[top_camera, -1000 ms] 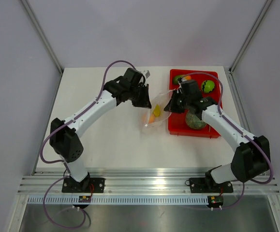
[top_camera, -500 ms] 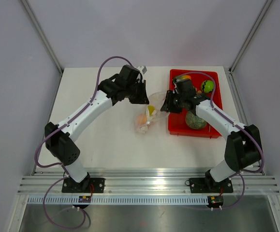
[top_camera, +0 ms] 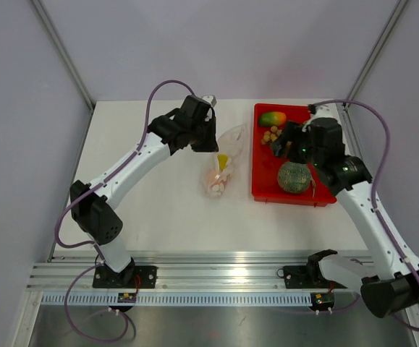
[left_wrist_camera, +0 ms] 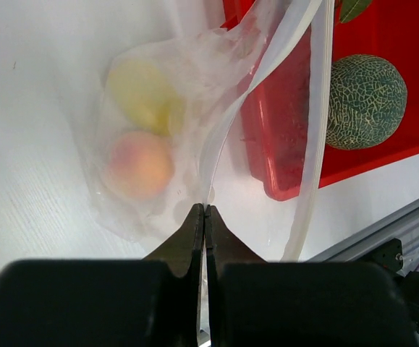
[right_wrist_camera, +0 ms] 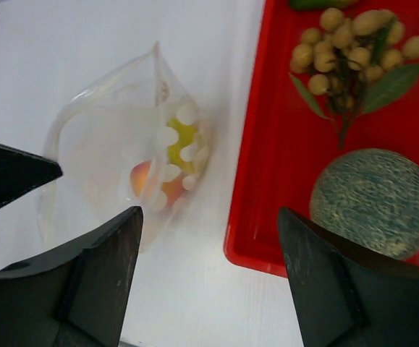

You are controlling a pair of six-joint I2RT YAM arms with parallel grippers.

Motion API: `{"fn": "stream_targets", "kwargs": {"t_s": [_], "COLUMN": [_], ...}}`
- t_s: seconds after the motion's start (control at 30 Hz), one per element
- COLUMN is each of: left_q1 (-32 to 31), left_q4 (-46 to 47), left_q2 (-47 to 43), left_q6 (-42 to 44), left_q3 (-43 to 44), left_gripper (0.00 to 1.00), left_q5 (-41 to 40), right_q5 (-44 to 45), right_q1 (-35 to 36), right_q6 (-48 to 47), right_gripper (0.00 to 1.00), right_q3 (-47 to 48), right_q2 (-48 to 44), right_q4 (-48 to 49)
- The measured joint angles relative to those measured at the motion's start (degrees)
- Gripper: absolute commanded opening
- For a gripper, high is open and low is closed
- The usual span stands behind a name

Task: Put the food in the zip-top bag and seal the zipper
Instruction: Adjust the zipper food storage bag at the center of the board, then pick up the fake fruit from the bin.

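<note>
The clear zip-top bag hangs from my left gripper, which is shut on the bag's edge. Inside lie the orange-peach fruit and the yellow piece. The whitish zipper strip loops loose toward the tray. My right gripper hovers open and empty above the red tray. In the tray lie the netted melon, the longan cluster and the red-green mango. The green apple is hidden.
The red tray sits at the right of the white table, close to the right frame post. The right arm's wrist hangs over the tray's far right part. An aluminium rail runs along the near edge.
My right gripper opened, released the bag's mouth and pulled back to the right over the tray. The bag now hangs from the left gripper alone, shifted slightly left.
</note>
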Motion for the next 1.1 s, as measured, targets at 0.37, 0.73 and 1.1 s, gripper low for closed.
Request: {"fn": "stream_targets", "kwargs": {"t_s": [0.37,0.73,1.1], "left_q1": [-0.02,0.0,-0.02], "left_q4": [1.75,3.04,3.45], "left_q2": [0.42,0.39,0.39], "left_q6": [-0.04,-0.28,-0.42], "left_q3": [-1.14,-2.69,-2.89], "left_gripper": [0.0,0.0,0.0], "left_q5": [-0.24,0.17,0.39], "right_q5": [-6.21,-15.39,-14.6], "right_q1": [-24.72,-23.32,-16.68], "right_q6": [10.1,7.15,2.12], "right_gripper": [0.89,0.9,0.86], "right_q3": [-22.21,-22.4,-15.74], "right_q2": [-4.59,10.12,14.43], "right_q4": [1.05,12.63,13.84]}}
